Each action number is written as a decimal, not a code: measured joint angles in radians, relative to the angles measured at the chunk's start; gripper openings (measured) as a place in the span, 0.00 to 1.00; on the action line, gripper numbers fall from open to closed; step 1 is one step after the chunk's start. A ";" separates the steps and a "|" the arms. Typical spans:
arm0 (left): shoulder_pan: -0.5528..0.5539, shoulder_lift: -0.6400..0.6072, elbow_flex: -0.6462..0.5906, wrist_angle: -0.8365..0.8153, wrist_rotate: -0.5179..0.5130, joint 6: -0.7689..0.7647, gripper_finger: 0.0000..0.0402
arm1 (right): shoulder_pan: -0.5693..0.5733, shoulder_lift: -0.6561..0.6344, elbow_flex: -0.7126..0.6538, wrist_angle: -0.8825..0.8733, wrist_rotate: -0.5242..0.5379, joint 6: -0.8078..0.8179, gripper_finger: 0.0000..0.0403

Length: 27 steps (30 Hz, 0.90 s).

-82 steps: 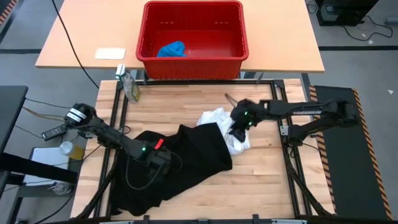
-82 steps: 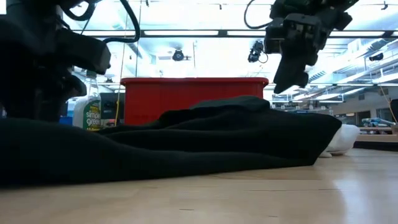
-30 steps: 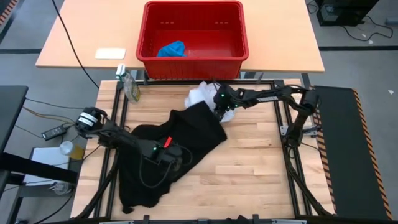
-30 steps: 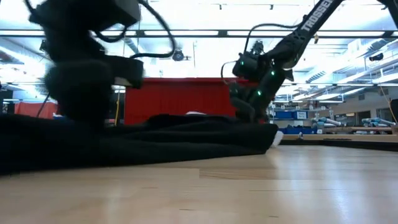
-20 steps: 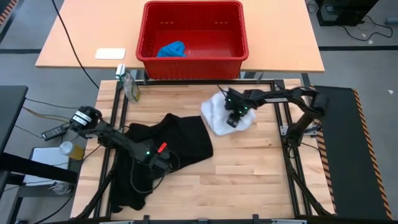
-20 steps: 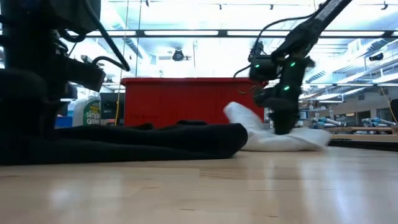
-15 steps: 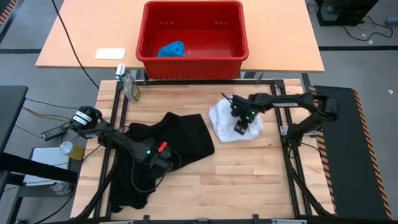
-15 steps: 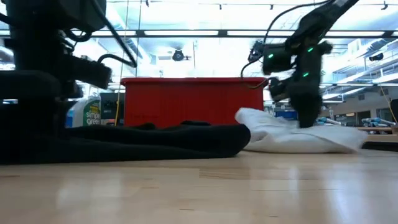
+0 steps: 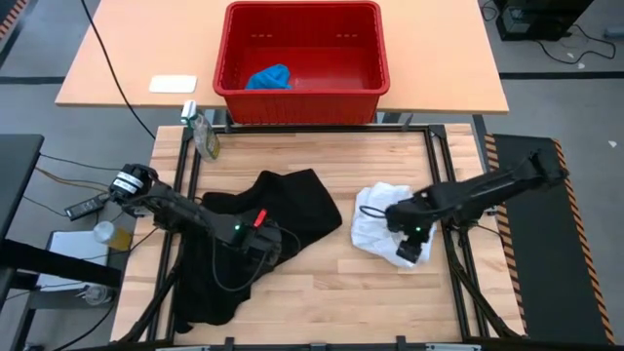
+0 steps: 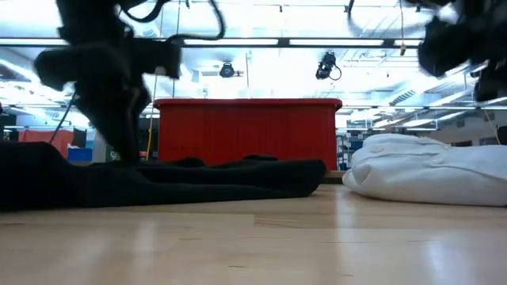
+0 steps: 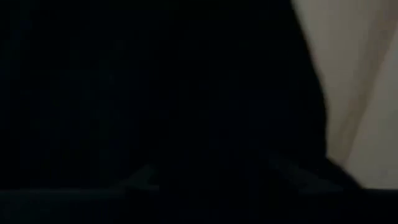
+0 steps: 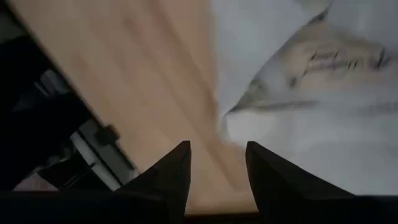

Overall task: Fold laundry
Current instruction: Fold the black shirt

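Laundry lies in three places. A large black cloth garment (image 9: 263,219) is spread rumpled over the left half of the wooden table (image 9: 322,292), trailing toward the near edge. A crumpled white cloth garment (image 9: 375,226) sits bunched well to its right. A small bright blue cloth piece (image 9: 269,76) rests inside the red plastic basket (image 9: 304,97) behind the table. The left gripper (image 9: 261,244) sits on the black garment; I cannot tell how its jaws stand. The right gripper (image 12: 214,177) is at the white garment's edge, jaws parted, holding nothing.
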<state>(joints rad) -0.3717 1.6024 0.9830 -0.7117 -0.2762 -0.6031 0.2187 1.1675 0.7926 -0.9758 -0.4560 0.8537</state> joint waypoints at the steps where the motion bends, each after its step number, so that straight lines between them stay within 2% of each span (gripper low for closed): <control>1: 0.003 0.000 0.014 0.002 0.000 0.016 0.39 | 0.022 -0.024 0.025 -0.035 0.031 0.020 0.40; 4: 0.009 0.000 0.048 0.000 -0.001 0.040 0.39 | 0.035 -0.086 0.106 -0.155 0.146 0.028 0.40; 6: 0.011 0.000 0.066 0.002 -0.016 0.046 0.39 | 0.035 -0.122 0.141 -0.181 0.262 -0.003 0.40; 9: 0.012 -0.001 0.079 0.006 -0.044 0.043 0.39 | 0.005 -0.144 0.142 -0.169 0.465 -0.035 0.40; 12: 0.012 -0.001 0.079 0.014 -0.045 0.009 0.39 | -0.073 -0.123 0.104 -0.136 0.593 -0.073 0.40; 15: 0.012 -0.001 0.079 0.025 -0.045 -0.020 0.39 | -0.169 -0.074 0.050 -0.015 0.642 -0.161 0.40; 19: 0.010 -0.001 0.079 0.029 -0.045 -0.041 0.39 | -0.315 0.032 -0.011 0.156 0.639 -0.300 0.40; 23: 0.010 -0.001 0.079 0.029 -0.044 -0.068 0.39 | -0.427 0.162 -0.029 0.258 0.609 -0.419 0.40; 27: 0.010 -0.001 0.079 0.029 -0.043 -0.087 0.39 | -0.489 0.297 -0.031 0.319 0.549 -0.488 0.40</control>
<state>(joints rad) -0.3618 1.6016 1.0622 -0.6827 -0.3195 -0.6905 -0.2705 1.4649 0.7612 -0.6569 0.0926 0.3661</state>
